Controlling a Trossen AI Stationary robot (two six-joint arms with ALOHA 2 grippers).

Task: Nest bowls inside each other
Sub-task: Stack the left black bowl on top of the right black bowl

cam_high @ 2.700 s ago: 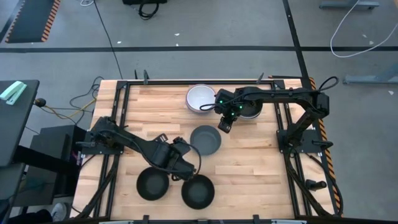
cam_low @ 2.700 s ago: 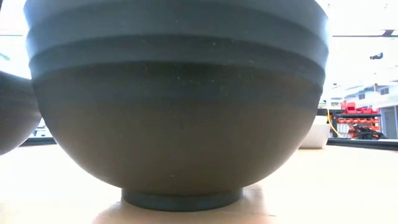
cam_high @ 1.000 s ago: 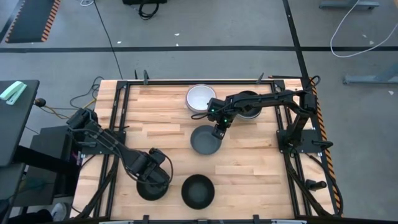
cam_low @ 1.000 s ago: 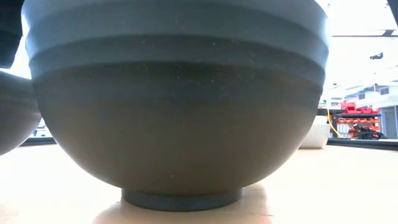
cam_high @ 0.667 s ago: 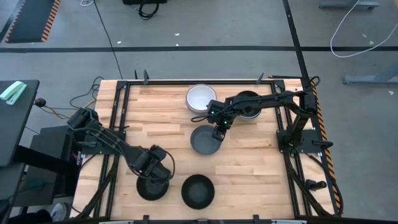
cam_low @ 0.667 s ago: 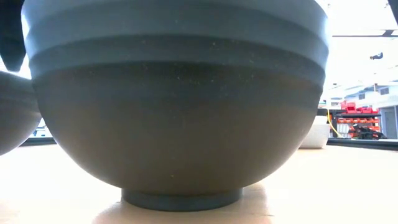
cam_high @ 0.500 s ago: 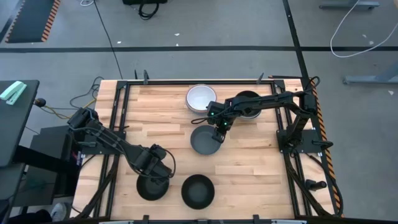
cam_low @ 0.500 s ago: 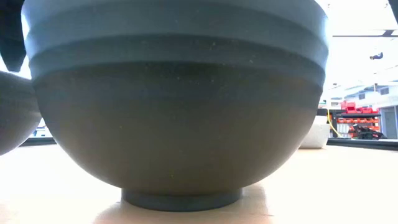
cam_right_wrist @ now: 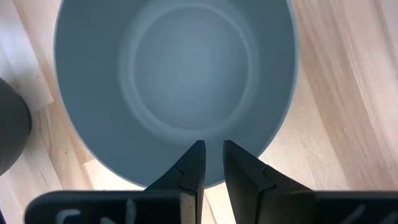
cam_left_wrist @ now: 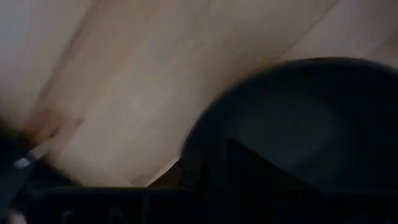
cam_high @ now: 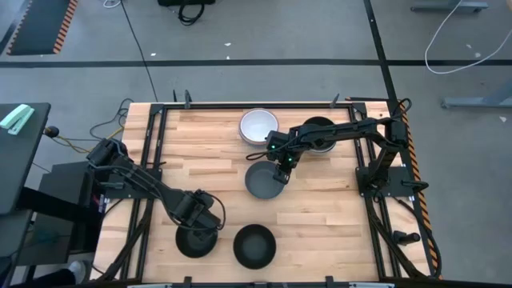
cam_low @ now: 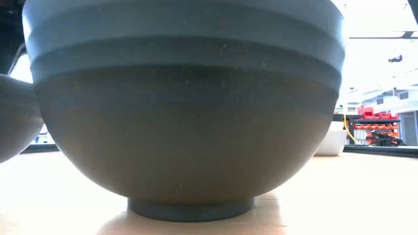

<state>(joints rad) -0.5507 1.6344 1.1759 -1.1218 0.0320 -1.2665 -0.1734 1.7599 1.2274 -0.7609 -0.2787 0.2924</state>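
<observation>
A blue-grey bowl (cam_high: 262, 184) stands upright mid-table. My right gripper (cam_high: 281, 168) hangs over its far right rim, open by a narrow gap with nothing between the fingers (cam_right_wrist: 212, 147). Two black bowls stand at the near edge, one on the left (cam_high: 194, 242) and one on the right (cam_high: 254, 246). My left gripper (cam_high: 205, 218) hangs over the left one's far rim; that bowl (cam_left_wrist: 311, 124) shows dark and blurred in the left wrist view. A white bowl (cam_high: 257, 125) and a dark bowl (cam_high: 320, 133) stand at the far edge. My right gripper slants down from the table's far right, its fingertips (cam_right_wrist: 196, 152) just past the blue-grey bowl's rim (cam_right_wrist: 124, 177) and over its inside. Both fingers lie on the same side of the wall. Whether they touch the bowl I cannot tell.
In the low view the near black bowl (cam_low: 189, 117) fills most of the picture, hiding the table behind it; the other black bowl (cam_low: 12, 124) shows at its left. Bare wood lies on the table's left half (cam_high: 192, 152) and near right (cam_high: 328, 224).
My left gripper has sunk well down toward the left black bowl's far rim and rolled slightly. The bowls have kept their places.
</observation>
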